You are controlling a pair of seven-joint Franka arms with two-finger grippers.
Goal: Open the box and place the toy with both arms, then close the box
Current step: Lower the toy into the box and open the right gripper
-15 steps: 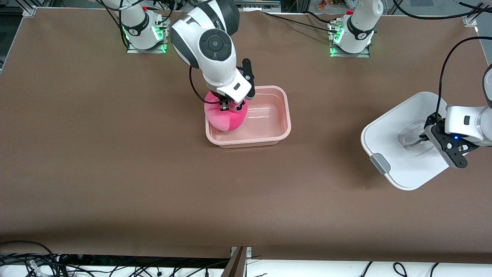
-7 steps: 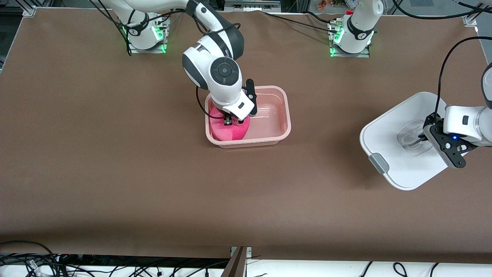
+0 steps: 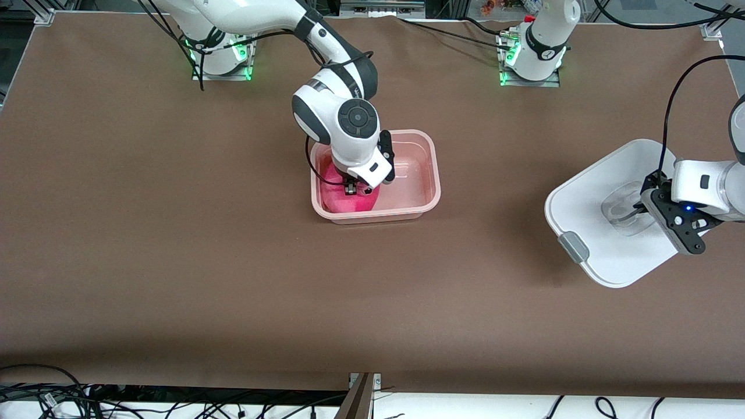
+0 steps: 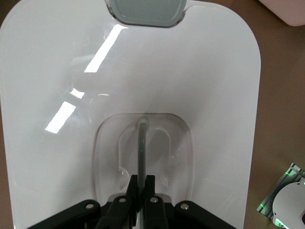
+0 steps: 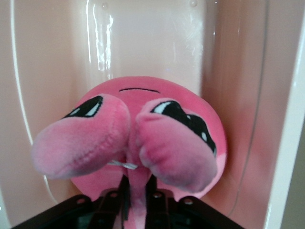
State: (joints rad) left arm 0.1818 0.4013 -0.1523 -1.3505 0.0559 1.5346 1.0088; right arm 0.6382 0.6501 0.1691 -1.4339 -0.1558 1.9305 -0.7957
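Observation:
The pale-pink box [image 3: 428,169] stands open at mid-table, without its lid. My right gripper [image 3: 356,188] is down inside it at the end toward the right arm, shut on the bright-pink plush toy [image 3: 343,201]. In the right wrist view the toy [image 5: 157,124] hangs from the gripper [image 5: 138,191], which pinches a fold of plush, close to the box wall [image 5: 238,95]. The white lid [image 3: 599,198] is at the left arm's end of the table, tilted. My left gripper [image 3: 634,212] is shut on its clear handle [image 4: 141,143], seen in the left wrist view between the gripper [image 4: 141,183].
A grey clip [image 3: 574,247] sits on the lid's edge nearest the front camera; it also shows in the left wrist view [image 4: 145,12]. The arm bases [image 3: 529,52] stand along the table's edge farthest from the front camera. Cables lie past the table's near edge.
My right gripper has lowered the toy from above the box rim down into the box. The left arm and lid have barely moved.

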